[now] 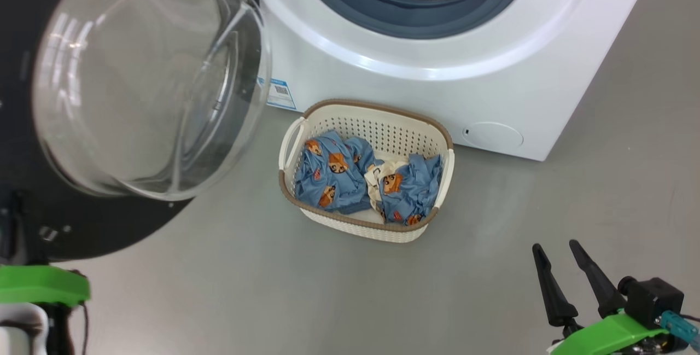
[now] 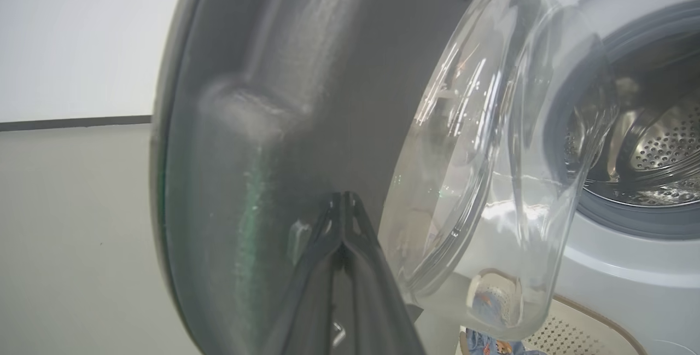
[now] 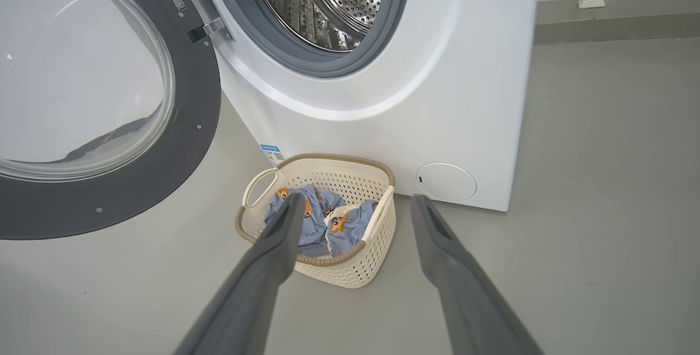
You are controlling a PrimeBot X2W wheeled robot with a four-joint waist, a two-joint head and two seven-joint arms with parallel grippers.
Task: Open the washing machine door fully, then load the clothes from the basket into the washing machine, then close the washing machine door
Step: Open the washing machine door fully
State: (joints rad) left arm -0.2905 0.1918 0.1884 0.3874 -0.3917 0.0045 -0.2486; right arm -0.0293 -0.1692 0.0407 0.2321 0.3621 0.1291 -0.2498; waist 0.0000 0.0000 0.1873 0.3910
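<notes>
The left gripper (image 2: 343, 202) rises from the bottom centre of the left wrist view, its two dark fingers pressed together into a single tip. The right gripper (image 1: 556, 246) sits at the head view's lower right — fingers parted, pointing up and slightly left.

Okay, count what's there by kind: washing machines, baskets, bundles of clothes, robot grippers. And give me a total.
Washing machine: 1
Basket: 1
Bundles of clothes: 2, separate garments cannot be counted
Grippers: 2, left gripper shut, right gripper open
Total: 6
</notes>
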